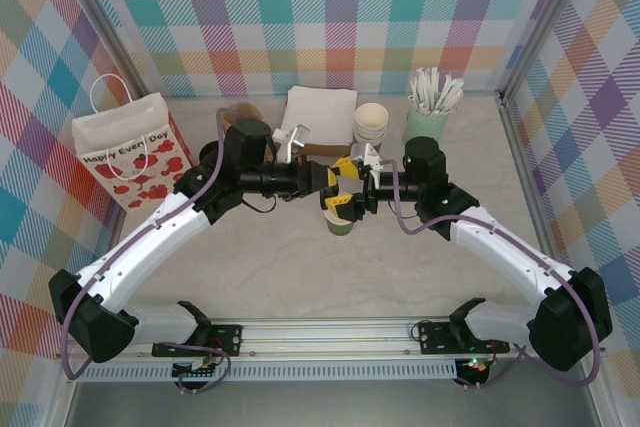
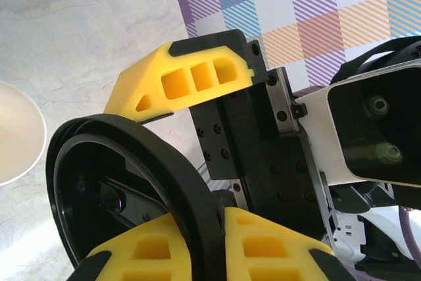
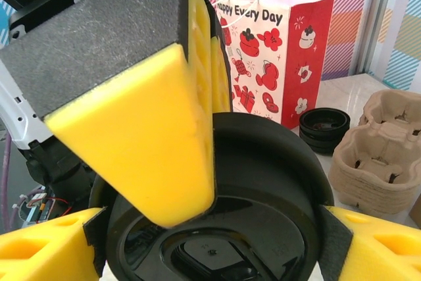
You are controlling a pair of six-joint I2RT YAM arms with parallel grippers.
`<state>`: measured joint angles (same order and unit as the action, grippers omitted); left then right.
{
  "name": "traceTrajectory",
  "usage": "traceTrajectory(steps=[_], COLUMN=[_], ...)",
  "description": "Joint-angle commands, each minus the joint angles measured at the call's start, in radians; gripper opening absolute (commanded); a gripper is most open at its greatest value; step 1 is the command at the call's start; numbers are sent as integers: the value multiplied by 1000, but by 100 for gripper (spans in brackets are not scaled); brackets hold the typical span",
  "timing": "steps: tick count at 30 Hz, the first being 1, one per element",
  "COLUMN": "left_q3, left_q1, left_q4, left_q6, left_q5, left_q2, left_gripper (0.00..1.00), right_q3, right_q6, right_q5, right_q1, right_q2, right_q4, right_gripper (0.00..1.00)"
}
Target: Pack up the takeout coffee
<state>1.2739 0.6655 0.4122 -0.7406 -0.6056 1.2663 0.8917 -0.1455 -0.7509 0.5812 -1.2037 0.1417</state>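
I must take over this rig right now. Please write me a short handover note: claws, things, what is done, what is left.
Left claw: shut on the rim of the black lid.
Right claw: wide around the same lid; whether it grips, I cannot tell.
Green cup: upright on the table, below both claws, no lid on it.
Paper bag: stands at the back left.
Done: lid is held near the cup.
Left: probably fit the lid, then pack the cup.

The table (image 1: 300,277) holds a paper bag (image 1: 130,152) with red pictures, white napkins (image 1: 320,107), stacked cups (image 1: 370,124), a holder of white sticks (image 1: 427,122) and a small green cup (image 1: 341,226).
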Motion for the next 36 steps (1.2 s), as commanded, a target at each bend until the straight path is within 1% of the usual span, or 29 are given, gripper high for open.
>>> traceTrajectory(steps=[1, 7, 8, 11, 15, 17, 24, 25, 28, 29, 31, 33, 36], left_q3=[30, 30, 29, 29, 28, 23, -3, -6, -4, -5, -2, -3, -17], left_q1=[18, 20, 20, 20, 21, 21, 20, 22, 21, 20, 20, 20, 20], left_q4=[-126, -126, -158, -163, -160, -152, -143, -118, -76, -58, -1, 63, 161], left_q6=[-12, -12, -12, -13, -10, -7, 0, 3, 19, 30, 59, 88, 124], left_q5=[-25, -22, -22, -20, -14, -7, 19, 22, 40, 49, 82, 130, 238], left_q2=[-25, -25, -25, -24, -27, -29, -37, -37, -39, -41, -48, -60, -88], left_gripper=[9, 9, 9, 9, 9, 11, 29, 32, 46, 49, 58, 64, 68], right_q3=[-30, -29, -30, -27, -25, -22, -9, -4, 19, 29, 58, 95, 173], right_q6=[3, 9, 11, 14, 23, 24, 13, 5, -22, -28, -48, -60, -72], right_q5=[-50, -56, -56, -59, -49, -31, 30, 38, 81, 103, 147, 202, 282], right_q1=[8, 8, 8, 8, 8, 8, 9, 8, 8, 8, 8, 8, 8], right_q2=[-21, -27, -26, -30, -27, -17, 30, 34, 41, 41, 41, 32, 1], right_q4=[-24, -24, -24, -30, -42, -60, -160, -185, -276, -309, -395, -489, -653], right_gripper=[81, 82, 82, 81, 76, 74, 73, 73, 73, 73, 73, 73, 73])
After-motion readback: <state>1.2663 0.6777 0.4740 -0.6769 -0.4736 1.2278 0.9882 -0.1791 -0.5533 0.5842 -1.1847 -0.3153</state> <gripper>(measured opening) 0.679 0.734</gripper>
